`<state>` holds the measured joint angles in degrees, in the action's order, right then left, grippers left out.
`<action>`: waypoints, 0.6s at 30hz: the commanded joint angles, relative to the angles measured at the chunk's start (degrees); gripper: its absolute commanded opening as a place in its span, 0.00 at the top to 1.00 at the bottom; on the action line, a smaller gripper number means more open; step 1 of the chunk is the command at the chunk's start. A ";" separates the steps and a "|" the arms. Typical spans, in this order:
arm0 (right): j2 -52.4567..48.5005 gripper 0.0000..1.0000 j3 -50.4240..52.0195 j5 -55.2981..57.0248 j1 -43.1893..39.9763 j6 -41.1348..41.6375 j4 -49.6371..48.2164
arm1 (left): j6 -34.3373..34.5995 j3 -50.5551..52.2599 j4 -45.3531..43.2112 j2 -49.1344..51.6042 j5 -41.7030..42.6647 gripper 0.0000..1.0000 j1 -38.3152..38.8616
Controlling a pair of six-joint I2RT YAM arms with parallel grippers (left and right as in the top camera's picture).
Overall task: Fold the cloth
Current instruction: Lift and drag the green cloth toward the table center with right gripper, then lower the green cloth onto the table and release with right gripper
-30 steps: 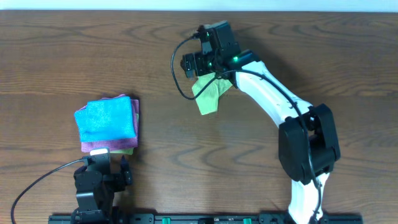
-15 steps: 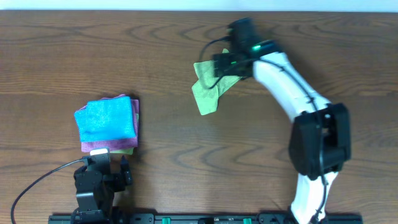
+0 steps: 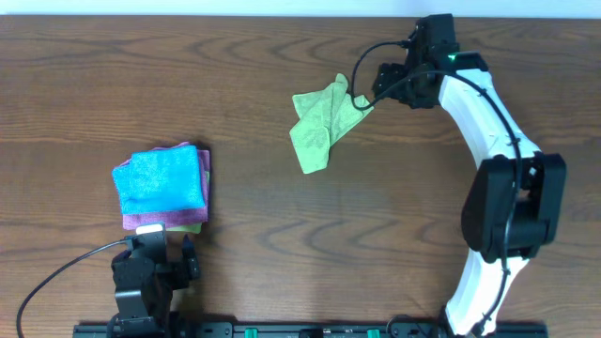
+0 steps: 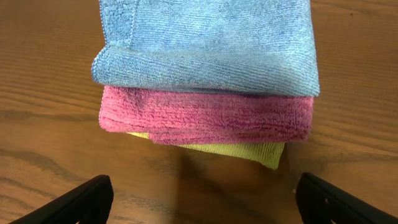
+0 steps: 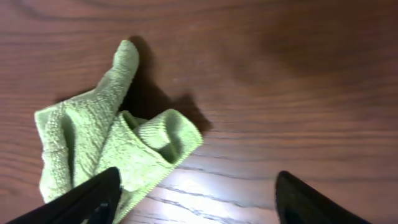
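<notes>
The cloth (image 3: 319,124) is lime-green and lies crumpled and partly doubled over on the table's far middle. In the right wrist view the cloth (image 5: 102,146) fills the lower left, one corner sticking up. My right gripper (image 3: 374,86) hovers at the cloth's right end and is open. In its own view the right gripper (image 5: 196,202) spans bare wood, with the cloth's hem reaching the left finger (image 5: 84,199). My left gripper (image 3: 158,242) rests near the front left, and the left gripper (image 4: 202,202) stands open with nothing between its fingers.
A stack of folded cloths lies just ahead of the left gripper: a blue cloth (image 4: 211,43) on top, a pink-magenta cloth (image 4: 205,115) under it, a yellow-green one (image 4: 249,152) at the bottom. In the overhead view the stack (image 3: 161,183) sits at the left.
The right arm has swung right, from above the cloth to its right end. The cloth's upper part now stretches out to the right. The left arm has not moved.
</notes>
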<state>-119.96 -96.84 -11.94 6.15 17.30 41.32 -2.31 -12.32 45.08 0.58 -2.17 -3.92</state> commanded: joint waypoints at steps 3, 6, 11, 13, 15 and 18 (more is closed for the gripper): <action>-5.09 0.27 -0.68 -4.74 -0.04 0.39 -0.94 | 0.61 1.90 2.01 -0.37 -0.81 0.05 -0.17; -6.75 0.27 -0.70 -5.99 -0.09 0.98 -2.03 | 0.61 1.90 2.01 -0.37 -0.81 0.05 -0.17; -9.16 0.30 -0.68 -7.13 -0.09 2.03 -3.65 | 0.61 1.90 2.01 -0.37 -0.81 0.05 -0.17; -9.92 0.30 -0.68 -7.61 -0.09 2.43 -4.20 | 0.61 1.90 1.99 -0.37 -0.83 0.05 -0.17; -10.54 0.33 -0.68 -7.72 -0.09 2.86 -4.50 | 0.61 1.90 2.01 -0.37 -0.81 0.05 -0.17; -11.28 0.35 -0.68 -7.72 -0.09 2.89 -5.16 | 0.61 1.90 2.01 -0.37 -0.81 0.05 -0.17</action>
<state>-129.73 -96.84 -18.52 6.15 19.09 36.42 -2.31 -12.32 45.08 0.58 -2.17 -3.92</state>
